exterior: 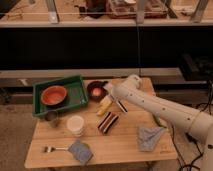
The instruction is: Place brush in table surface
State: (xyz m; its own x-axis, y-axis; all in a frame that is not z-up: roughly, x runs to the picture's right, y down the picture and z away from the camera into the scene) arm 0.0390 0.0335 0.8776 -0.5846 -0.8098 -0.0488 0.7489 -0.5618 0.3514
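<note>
A robot's white arm [165,107] reaches in from the right across a pale slatted counter [120,150], its hand [114,97] poised over the middle of the top, just right of a dark bowl [96,90]. A slim brush [120,105] slants down from under the hand, beside a yellow stick [104,106]; whether the hand pinches it or stands spread cannot be told, nor whether the brush touches the wood. A brown-and-cream striped block [108,122] lies just in front. At left, a green tray [57,81] carries an orange bowl [54,95], with a metal cup [52,118] and a white cup [76,125] near its front edge. A blue-grey sponge [80,151], a pale utensil [52,148] and a grey cloth [150,137] lie along the near side.
</note>
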